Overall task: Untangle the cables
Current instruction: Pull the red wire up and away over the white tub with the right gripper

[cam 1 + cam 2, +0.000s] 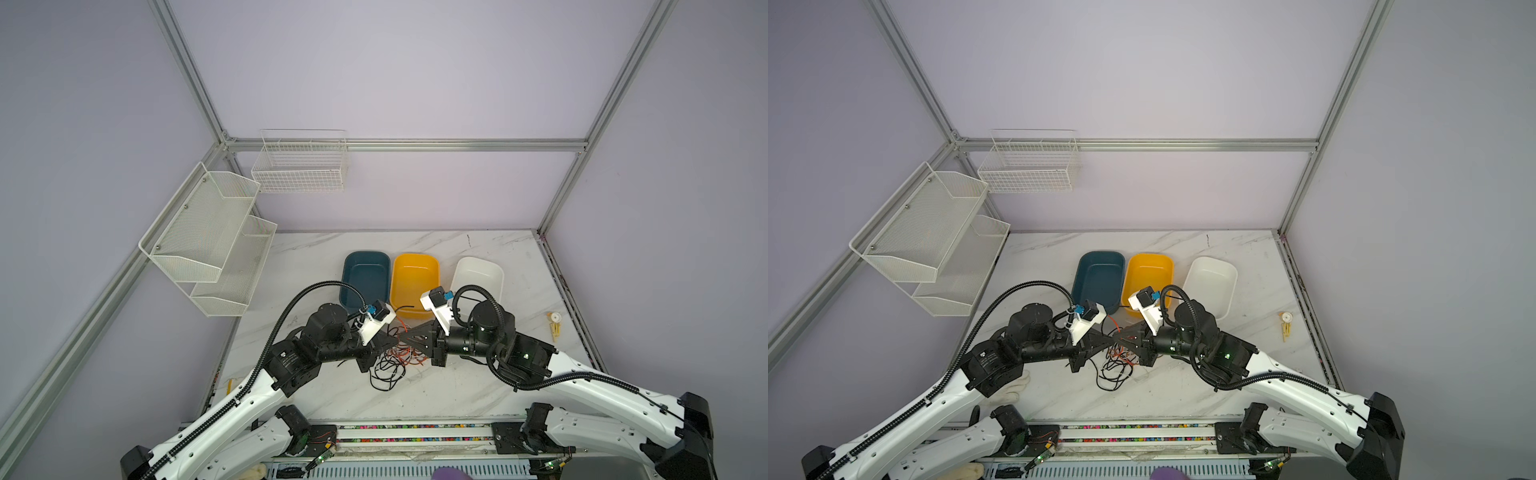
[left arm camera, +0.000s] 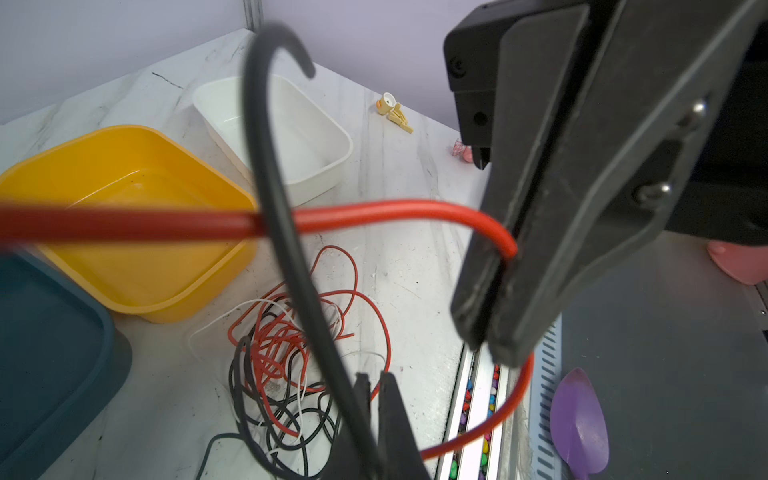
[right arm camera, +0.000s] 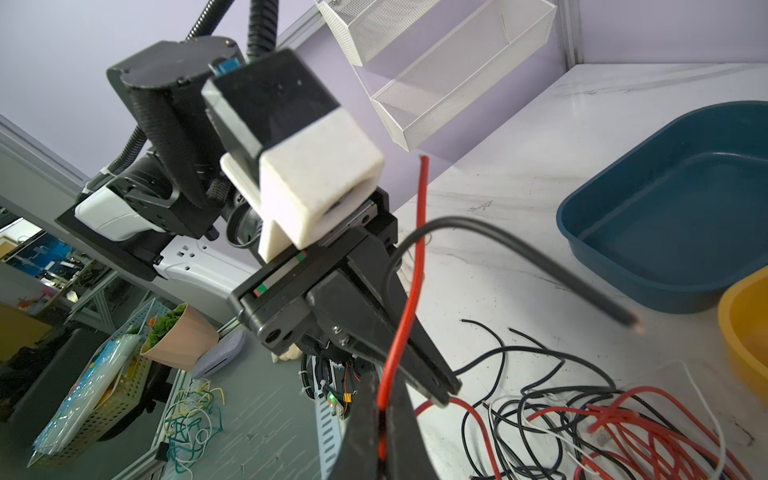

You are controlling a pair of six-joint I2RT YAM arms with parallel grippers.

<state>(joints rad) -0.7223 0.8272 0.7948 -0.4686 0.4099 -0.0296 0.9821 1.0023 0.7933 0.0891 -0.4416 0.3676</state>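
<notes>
The cables (image 1: 392,365) lie as a loose tangle of thin black, red-orange and white wires on the marble table, between the two arms in both top views (image 1: 1116,368). High above the tangle the two grippers meet tip to tip. My left gripper (image 2: 375,380) is shut on a black cable (image 2: 286,249) that arcs up out of its jaws. My right gripper (image 3: 384,411) is shut on a red cable (image 3: 409,307), whose free end sticks up. In the left wrist view the right gripper (image 2: 486,349) pinches that red cable (image 2: 374,212), which crosses the black one.
Three bins stand behind the tangle: blue (image 1: 365,253), yellow (image 1: 415,256) and white (image 1: 478,261). A small yellow clip-like item (image 1: 554,326) lies near the table's right edge. White mesh shelves (image 1: 208,241) and a wire basket (image 1: 299,166) hang on the left walls.
</notes>
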